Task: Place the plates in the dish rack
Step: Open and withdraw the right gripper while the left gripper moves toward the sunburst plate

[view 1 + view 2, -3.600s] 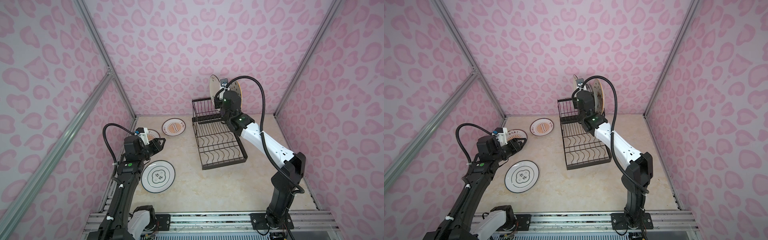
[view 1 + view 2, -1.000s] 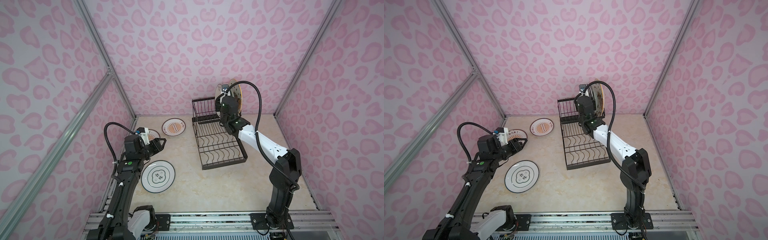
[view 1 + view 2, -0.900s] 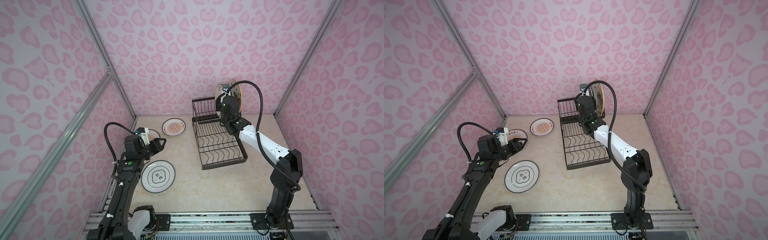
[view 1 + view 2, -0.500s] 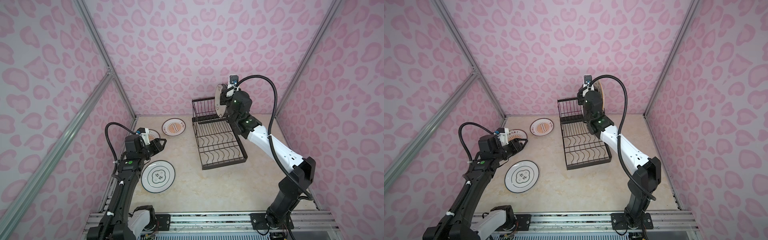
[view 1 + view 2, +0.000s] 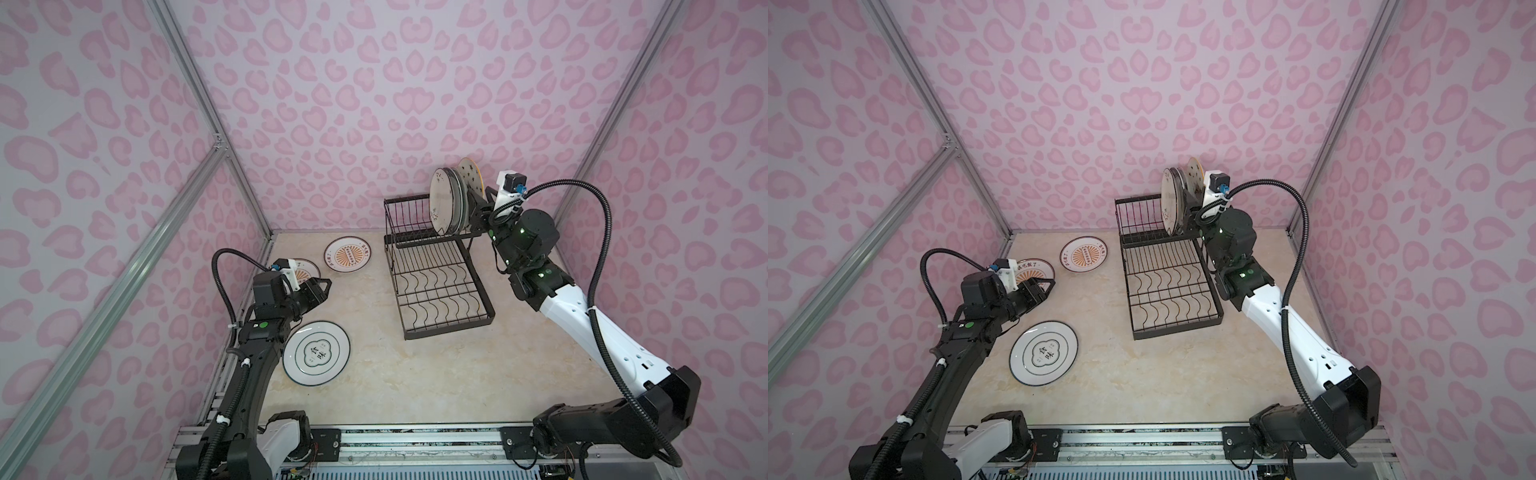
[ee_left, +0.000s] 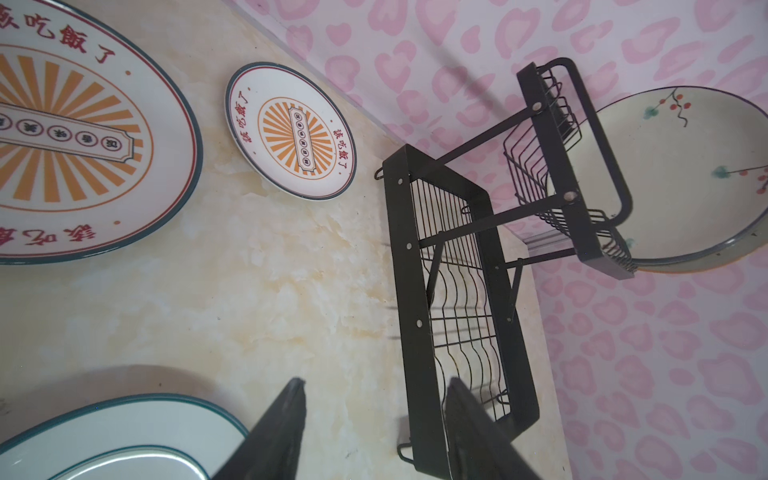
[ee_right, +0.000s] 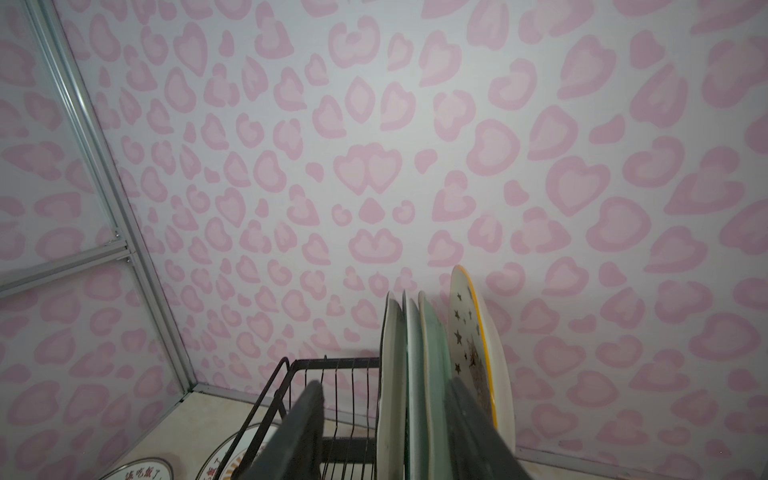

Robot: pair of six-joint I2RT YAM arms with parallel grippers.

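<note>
The left gripper [image 5: 321, 287] is hovering open and empty at left, near two orange-sunburst plates [image 5: 347, 254] [image 5: 309, 272] and a green-ringed plate [image 5: 316, 352], all three lying flat on the table [image 5: 415, 374], waiting. Farther right, the dish rack [image 5: 449, 325] is holding four plates [image 5: 444, 205] upright in its raised basket [image 5: 405, 216]; the right gripper [image 5: 473, 208] is hanging open beside them.

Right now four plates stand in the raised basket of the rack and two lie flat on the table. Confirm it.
No: three lie flat on the table, not two, as both top views show: the far sunburst plate, the near sunburst plate and the green-ringed plate. Four plates do stand in the raised basket of the dish rack.
</note>
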